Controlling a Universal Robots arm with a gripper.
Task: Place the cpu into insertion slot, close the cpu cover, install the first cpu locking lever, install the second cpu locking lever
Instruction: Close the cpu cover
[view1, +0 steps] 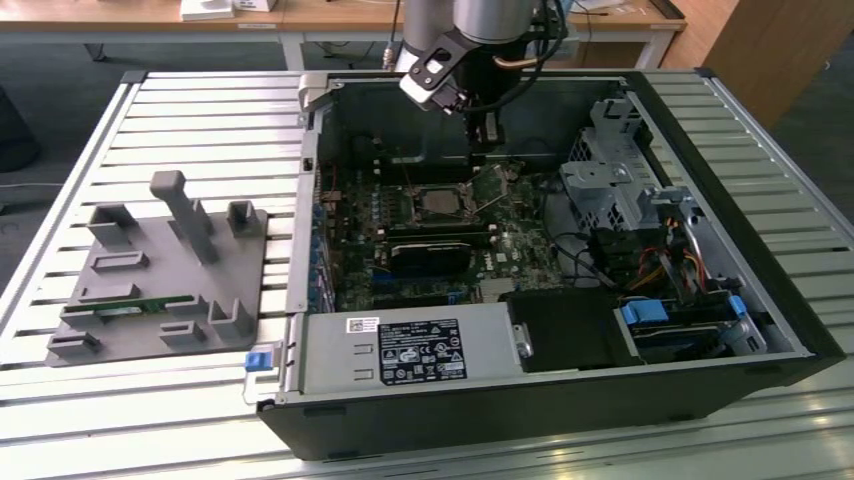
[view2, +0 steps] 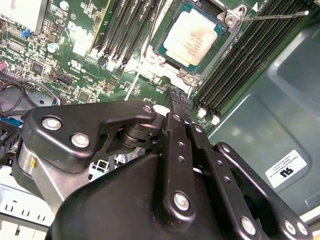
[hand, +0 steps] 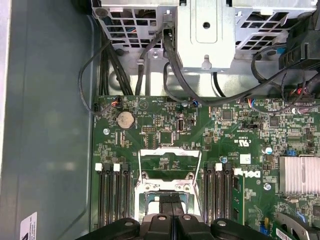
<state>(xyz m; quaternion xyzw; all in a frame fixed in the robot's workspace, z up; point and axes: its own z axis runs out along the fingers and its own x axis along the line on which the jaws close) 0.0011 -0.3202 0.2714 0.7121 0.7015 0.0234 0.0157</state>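
Above the gripper (view1: 483, 150): the case (view1: 787, 330) lay open on top, its air free but for the arm itself.
Beside the gripper: the bare case wall (hand: 45, 125) stood near and closed that side.
Beyond the gripper, past the board's edge: the drive cage (hand: 205, 30) and looping black cables (hand: 170, 75) barred the way.
Beneath the gripper: the circuit board (hand: 165, 120) and the low memory slots (hand: 112, 195) had open room over them.
Near the gripper's tip: a thin lever rod (view2: 272, 16) stuck out from the insertion slot (view2: 159, 56) beside the cpu (view2: 192, 37), over the memory slots.
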